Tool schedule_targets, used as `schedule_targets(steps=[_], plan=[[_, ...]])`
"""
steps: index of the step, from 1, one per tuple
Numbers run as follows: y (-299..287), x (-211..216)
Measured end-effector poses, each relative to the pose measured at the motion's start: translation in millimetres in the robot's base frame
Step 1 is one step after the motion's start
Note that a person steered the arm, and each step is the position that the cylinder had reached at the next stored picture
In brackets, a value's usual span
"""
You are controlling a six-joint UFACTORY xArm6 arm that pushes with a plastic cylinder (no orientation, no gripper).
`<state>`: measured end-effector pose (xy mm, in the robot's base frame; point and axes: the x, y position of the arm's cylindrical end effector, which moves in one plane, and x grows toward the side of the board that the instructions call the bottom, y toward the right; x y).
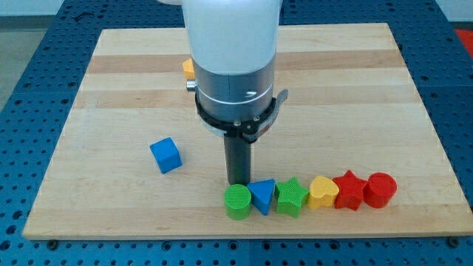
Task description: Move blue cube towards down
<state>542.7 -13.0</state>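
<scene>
— Where is your tip right now?

— My tip (238, 182) sits low on the wooden board (111, 74), near the middle of the bottom edge. It is just above the green cylinder (238, 202) and the blue triangular block (262, 196), very close to both; whether it actually touches either one I cannot tell from this angle.

— Are you holding anything?

— No. I end in a plain dark rod with no jaws to open or close, so nothing is held. The rod stands upright under my white and grey arm body (233, 59).

— And the blue cube?

— The blue cube (165, 155) lies alone to the view's left of my tip, well apart from it, roughly halfway between the board's left edge and its centre, and a little higher than the row of blocks.

— What is in that row?

— Along the bottom edge, from the view's left to right: the green cylinder, the blue triangular block, a green star (292, 196), a yellow heart-like block (323, 193), a red star (349, 191) and a red cylinder (380, 190), each touching or just beside the next.

— Anything else?

— An orange block (188, 69) peeks out behind my arm near the top edge; its shape is mostly hidden.
</scene>
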Motion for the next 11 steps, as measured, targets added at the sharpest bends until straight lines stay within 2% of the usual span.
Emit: schedule_targets(steps=[1,2,4,7,9,11], plan=[[-5,-41],[-37,-69],[-116,-61],[-127,-32],[-169,-29],[-151,-14]])
